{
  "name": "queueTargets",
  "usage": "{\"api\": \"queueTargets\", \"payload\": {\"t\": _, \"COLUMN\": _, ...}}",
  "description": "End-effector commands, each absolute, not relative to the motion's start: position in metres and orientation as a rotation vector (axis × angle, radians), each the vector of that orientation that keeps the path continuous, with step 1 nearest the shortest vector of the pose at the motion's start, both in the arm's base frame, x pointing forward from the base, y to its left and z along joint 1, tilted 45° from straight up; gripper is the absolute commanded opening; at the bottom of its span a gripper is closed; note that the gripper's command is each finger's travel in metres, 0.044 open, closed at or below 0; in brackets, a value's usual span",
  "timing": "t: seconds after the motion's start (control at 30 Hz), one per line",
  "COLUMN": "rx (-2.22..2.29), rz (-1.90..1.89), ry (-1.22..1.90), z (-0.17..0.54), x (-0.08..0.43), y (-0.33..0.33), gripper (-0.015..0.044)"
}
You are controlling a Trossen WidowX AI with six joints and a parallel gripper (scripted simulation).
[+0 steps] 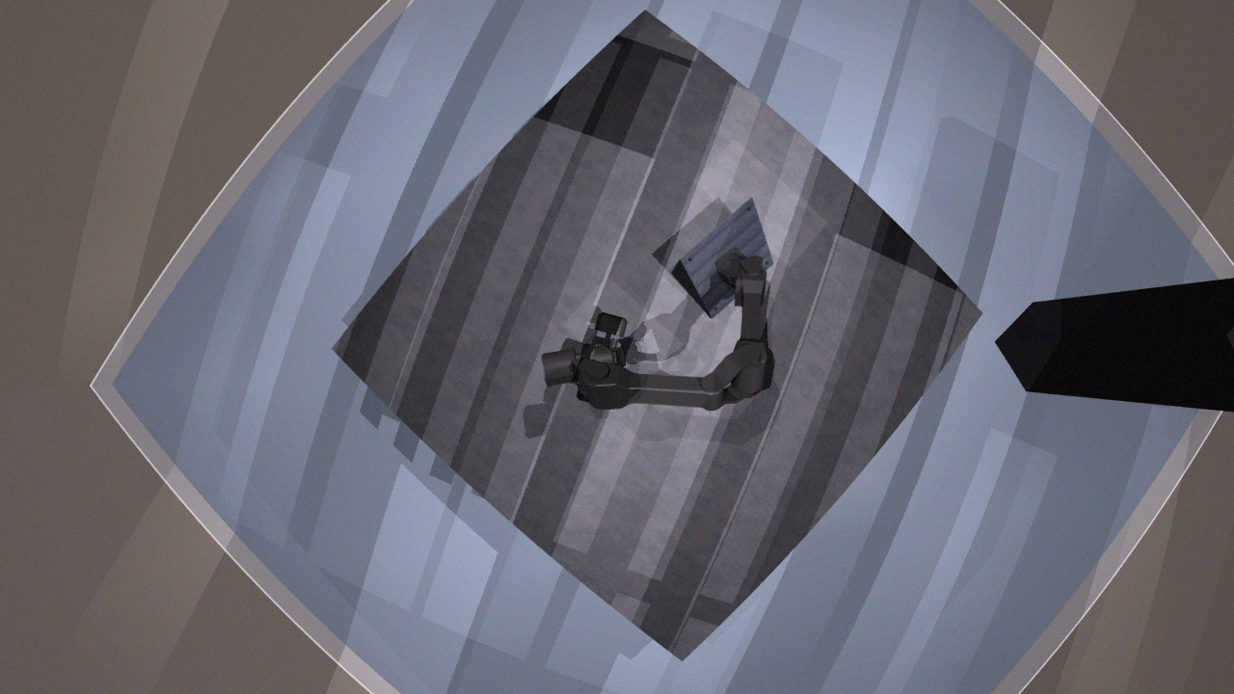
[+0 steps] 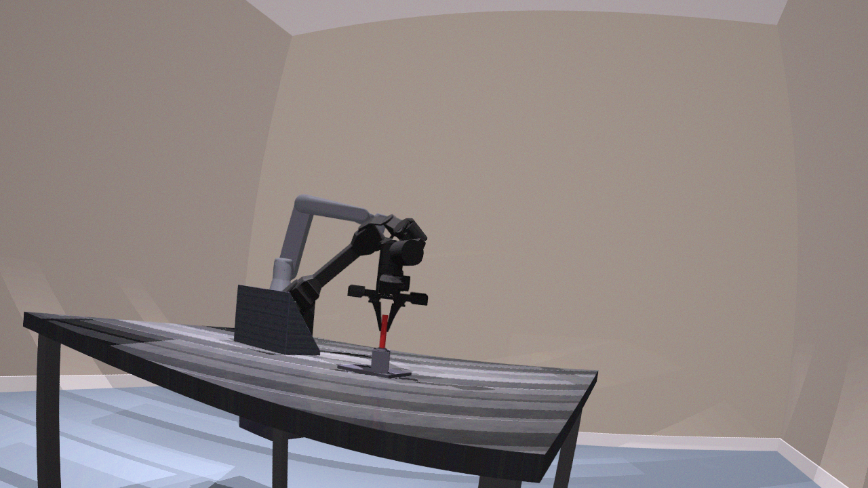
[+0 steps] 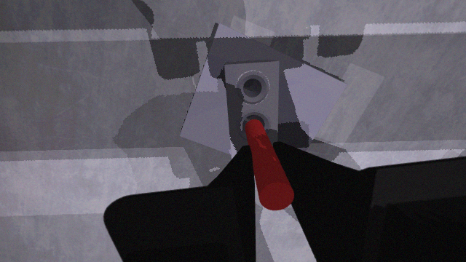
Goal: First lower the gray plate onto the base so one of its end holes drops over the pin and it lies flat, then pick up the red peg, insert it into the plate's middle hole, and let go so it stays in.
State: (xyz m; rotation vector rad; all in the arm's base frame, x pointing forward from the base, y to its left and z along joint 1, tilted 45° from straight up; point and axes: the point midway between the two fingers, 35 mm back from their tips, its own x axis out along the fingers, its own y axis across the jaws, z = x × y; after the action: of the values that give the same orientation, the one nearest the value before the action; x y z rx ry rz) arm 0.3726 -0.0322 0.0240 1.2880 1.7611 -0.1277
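Note:
The red peg [image 2: 382, 341] [image 3: 271, 175] is held near upright, leaning slightly in the exterior view. My gripper [image 2: 384, 328] [image 3: 261, 151] is shut on it. The gray plate [image 2: 380, 360] [image 3: 273, 98], a thick block, sits on the pale square base [image 2: 400, 372] [image 3: 317, 98] and looks level. The wrist view shows two of its holes; the peg's lower end is at the nearer one, which looks like the middle hole. I cannot tell whether the tip is inside it. The near end of the plate is hidden behind the peg and fingers. No pin can be made out.
The arm's dark mounting block [image 1: 720, 241] [image 2: 266, 321] stands behind the base on the striped table [image 1: 656, 483] [image 2: 485, 397]. In the top view, the arm covers part of the base and hides the peg. Hard shadows cross the plate.

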Motion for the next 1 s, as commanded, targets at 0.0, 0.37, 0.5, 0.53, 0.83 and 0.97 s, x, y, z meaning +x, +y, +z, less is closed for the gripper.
{"api": "queueTargets", "payload": {"t": 0.0, "rx": 1.295, "rz": -0.129, "ry": 1.757, "z": 0.0193, "x": 0.3726, "y": -0.029, "gripper": 0.0}}
{"api": "queueTargets", "payload": {"t": 0.37, "rx": 1.287, "rz": -0.128, "ry": 1.763, "z": 0.0199, "x": 0.3721, "y": -0.0283, "gripper": 0.0}}
{"api": "queueTargets", "payload": {"t": 0.5, "rx": 1.287, "rz": -0.128, "ry": 1.763, "z": 0.0199, "x": 0.3721, "y": -0.0283, "gripper": 0.0}}
{"api": "queueTargets", "payload": {"t": 0.53, "rx": 1.287, "rz": -0.128, "ry": 1.763, "z": 0.0197, "x": 0.3721, "y": -0.0282, "gripper": 0.0}}
{"api": "queueTargets", "payload": {"t": 0.83, "rx": 1.287, "rz": -0.127, "ry": 1.763, "z": 0.0176, "x": 0.3738, "y": -0.0274, "gripper": 0.0}}
{"api": "queueTargets", "payload": {"t": 0.97, "rx": 1.285, "rz": -0.127, "ry": 1.766, "z": 0.018, "x": 0.3727, "y": -0.0269, "gripper": 0.0}}
